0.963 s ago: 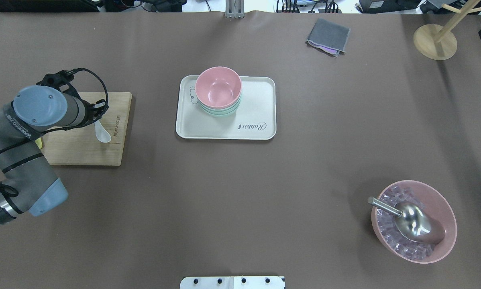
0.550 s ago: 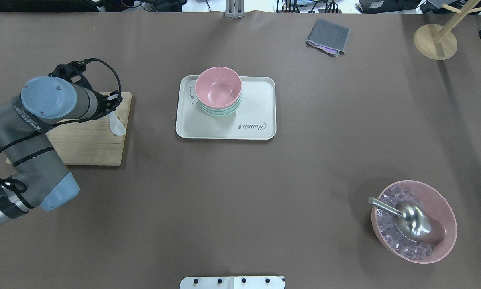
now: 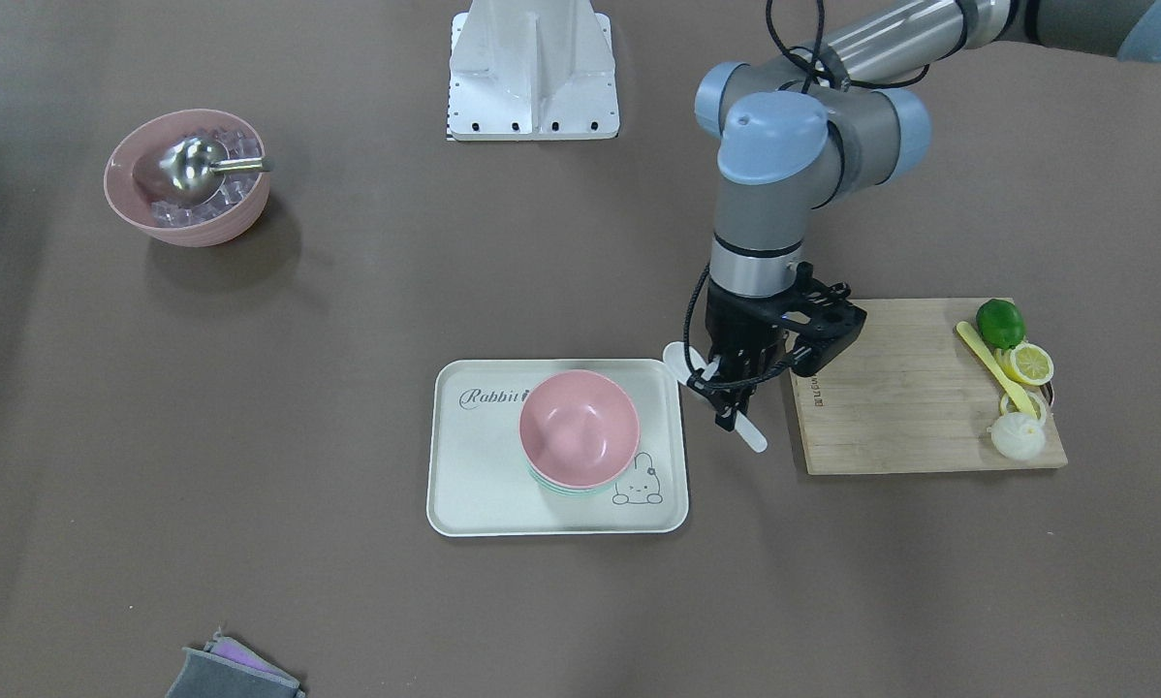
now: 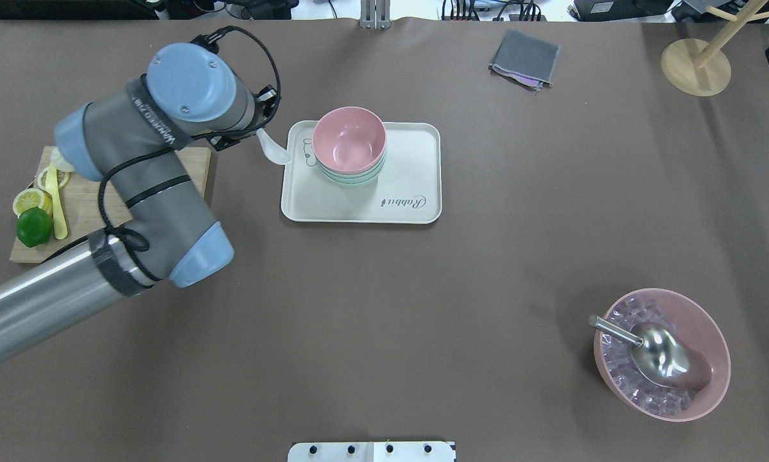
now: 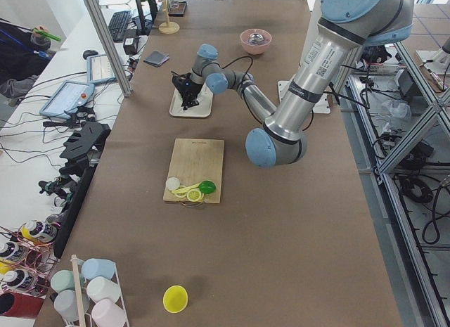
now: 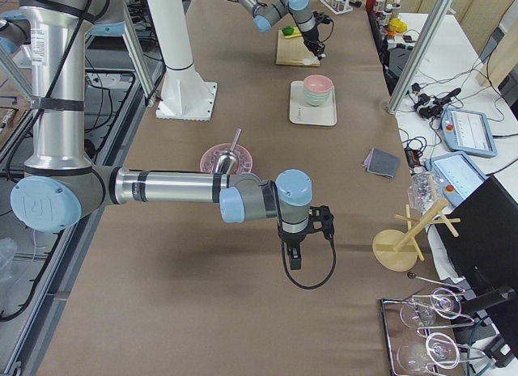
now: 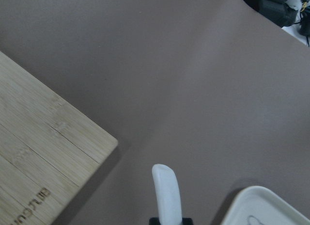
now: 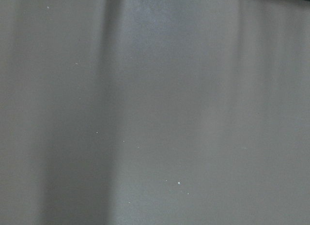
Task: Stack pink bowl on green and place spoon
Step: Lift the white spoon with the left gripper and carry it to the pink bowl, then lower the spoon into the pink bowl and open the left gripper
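1. Carried the spoon (image 4: 273, 146) off the board (image 3: 891, 407) since a second ago; now held aloft just beside the tray (image 4: 416, 160).
2. Pinched by its handle in the left hand (image 3: 733, 386), scoop end leading toward the bowls.
3. Found pink bowl (image 4: 349, 138) nested on green bowl (image 4: 350, 180), so probably only placing left.
4. The right hand is open and empty.

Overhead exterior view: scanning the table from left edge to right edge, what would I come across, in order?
Lime → white spoon → pink bowl → grey cloth → bowl of ice.
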